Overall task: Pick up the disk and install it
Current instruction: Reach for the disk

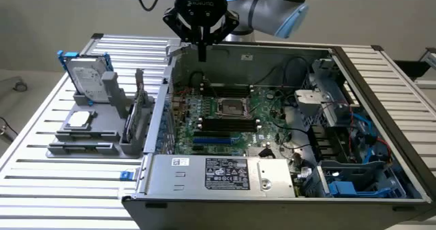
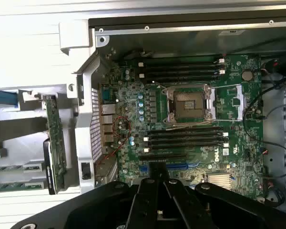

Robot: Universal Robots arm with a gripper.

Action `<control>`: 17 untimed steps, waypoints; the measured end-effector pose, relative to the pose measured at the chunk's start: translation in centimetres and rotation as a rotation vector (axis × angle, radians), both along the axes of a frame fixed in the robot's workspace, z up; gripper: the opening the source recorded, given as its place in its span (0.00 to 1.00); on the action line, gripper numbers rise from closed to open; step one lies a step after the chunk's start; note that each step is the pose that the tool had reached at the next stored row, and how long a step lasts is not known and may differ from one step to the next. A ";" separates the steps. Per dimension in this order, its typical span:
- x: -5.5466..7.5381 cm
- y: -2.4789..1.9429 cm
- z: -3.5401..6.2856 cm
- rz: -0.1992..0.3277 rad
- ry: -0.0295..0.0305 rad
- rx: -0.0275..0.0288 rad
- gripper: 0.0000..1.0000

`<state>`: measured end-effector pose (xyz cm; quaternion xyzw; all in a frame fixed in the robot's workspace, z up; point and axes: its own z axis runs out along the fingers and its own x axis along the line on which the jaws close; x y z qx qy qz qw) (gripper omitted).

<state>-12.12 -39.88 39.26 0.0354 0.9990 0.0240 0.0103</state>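
I am hovering my gripper (image 1: 202, 53) over the far corner of the open case (image 1: 204, 175), on the exterior view's left side of it, just inside its wall. My fingers are pressing together, pointing straight down and gripping nothing. In the wrist view my gripper (image 2: 158, 172) is looking down on the motherboard (image 2: 190, 109), well above it.

The disk (image 1: 92, 79) is waiting outside the case, to the exterior view's left of my gripper and lower than it. It is standing on end in a grey rack (image 1: 89, 138) on the slatted table (image 1: 41, 189). Its long axis is running nearly upright, leaning back a little, and its blue frame is showing along the top and one edge. The case wall is standing between my gripper and the disk, and the two are well apart. I judge that the disk is not yet picked up.
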 end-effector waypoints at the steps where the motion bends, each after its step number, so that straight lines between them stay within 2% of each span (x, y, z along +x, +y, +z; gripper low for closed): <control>1: 0.0 0.00 0.00 0.000 0.0000 0.0000 0.11; 10: -0.2 0.00 -0.01 0.000 0.0000 0.0000 0.11; 17: -3.4 0.00 -0.20 0.000 0.0000 -0.0029 0.11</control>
